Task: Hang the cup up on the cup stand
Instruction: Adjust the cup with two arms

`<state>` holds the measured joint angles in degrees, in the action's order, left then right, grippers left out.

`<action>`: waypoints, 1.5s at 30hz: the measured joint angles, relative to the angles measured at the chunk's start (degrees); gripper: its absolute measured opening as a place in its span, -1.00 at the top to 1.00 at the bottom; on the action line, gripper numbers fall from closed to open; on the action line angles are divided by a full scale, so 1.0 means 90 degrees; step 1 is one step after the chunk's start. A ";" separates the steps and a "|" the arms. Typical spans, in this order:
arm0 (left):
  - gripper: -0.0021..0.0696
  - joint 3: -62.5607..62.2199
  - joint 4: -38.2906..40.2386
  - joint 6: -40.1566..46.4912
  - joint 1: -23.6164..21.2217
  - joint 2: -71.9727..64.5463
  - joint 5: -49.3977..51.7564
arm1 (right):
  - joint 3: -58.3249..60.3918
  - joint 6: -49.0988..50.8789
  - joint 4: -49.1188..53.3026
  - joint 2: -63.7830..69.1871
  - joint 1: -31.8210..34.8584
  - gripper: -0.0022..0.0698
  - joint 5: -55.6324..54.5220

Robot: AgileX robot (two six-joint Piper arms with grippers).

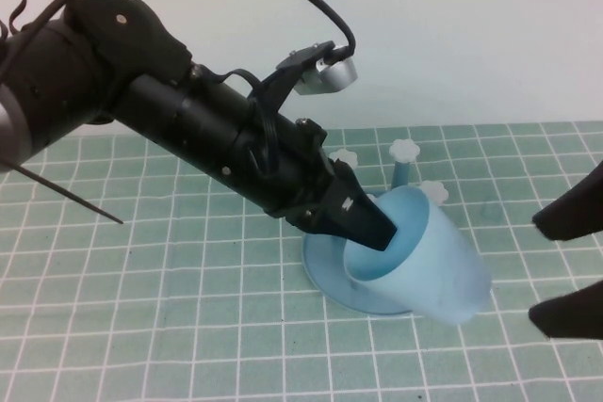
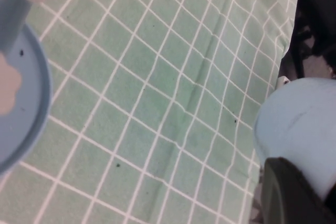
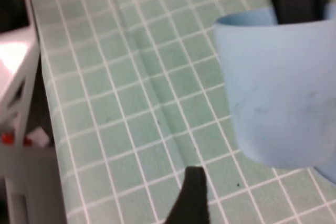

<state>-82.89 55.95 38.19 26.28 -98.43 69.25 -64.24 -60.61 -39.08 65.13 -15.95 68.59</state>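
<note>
The light-blue cup (image 1: 429, 265) hangs tilted over the cup stand (image 1: 325, 281), its mouth facing my left arm. My left gripper (image 1: 370, 226) is shut on the cup's rim, with one finger (image 2: 290, 192) against the cup wall (image 2: 302, 121). Three white-knobbed pegs (image 1: 405, 151) rise behind the cup; the stand's far side is hidden by it. My right gripper (image 1: 571, 265) stands open just right of the cup, touching nothing. In the right wrist view the cup (image 3: 278, 87) fills one side, apart from a dark finger (image 3: 191, 198).
A green checked mat (image 1: 188, 327) covers the table. The stand's blue base (image 2: 23, 114) shows in the left wrist view. A white frame (image 3: 16, 77) stands past the mat's edge in the right wrist view. A thin dark cable or tie end sticks out from my left arm.
</note>
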 joint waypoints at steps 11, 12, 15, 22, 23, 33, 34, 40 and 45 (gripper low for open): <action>0.92 0.0000 0.0143 0.0927 0.0261 0.0055 0.0011 | 0.0000 0.0404 0.0305 0.0359 -0.0328 -0.96 -0.0326; 0.92 0.0000 0.0143 0.0927 0.0261 0.0055 0.0011 | 0.0000 0.0404 0.0305 0.0413 -0.0372 -0.96 -0.0326; 0.92 0.0000 0.0182 0.0927 0.0261 0.0055 0.0011 | 0.0000 0.0261 0.0281 0.0475 -0.0484 -0.98 -0.0326; 0.92 0.0000 0.0596 0.1074 0.0267 0.0092 0.0011 | 0.0000 -0.0022 0.0197 0.0768 -0.0553 -0.98 -0.0423; 0.92 0.0000 0.0596 0.1074 0.0299 0.0093 0.0011 | 0.0000 -0.0071 0.0137 0.0824 -0.0553 -0.98 -0.0454; 0.92 0.0000 0.0486 0.1085 0.0383 0.0105 -0.0027 | 0.0000 -0.0440 -0.0412 0.1187 -0.0553 -0.82 -0.0300; 0.92 0.0000 0.0486 0.1101 0.0383 0.0105 -0.0011 | 0.0000 -0.0440 -0.0418 0.1203 -0.0553 -0.76 -0.0273; 0.84 -0.0084 0.0239 0.1151 0.0393 0.0105 0.0033 | -0.0013 -0.0422 -0.0431 0.1219 -0.0553 -0.64 -0.0198; 0.35 -0.0528 -0.0121 0.1151 0.0393 0.0114 0.0045 | -0.0013 -0.0300 -0.0333 0.1219 -0.0553 -0.63 -0.0101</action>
<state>-87.65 54.86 48.55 29.81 -97.40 69.65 -64.36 -63.32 -42.07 76.09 -20.93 67.68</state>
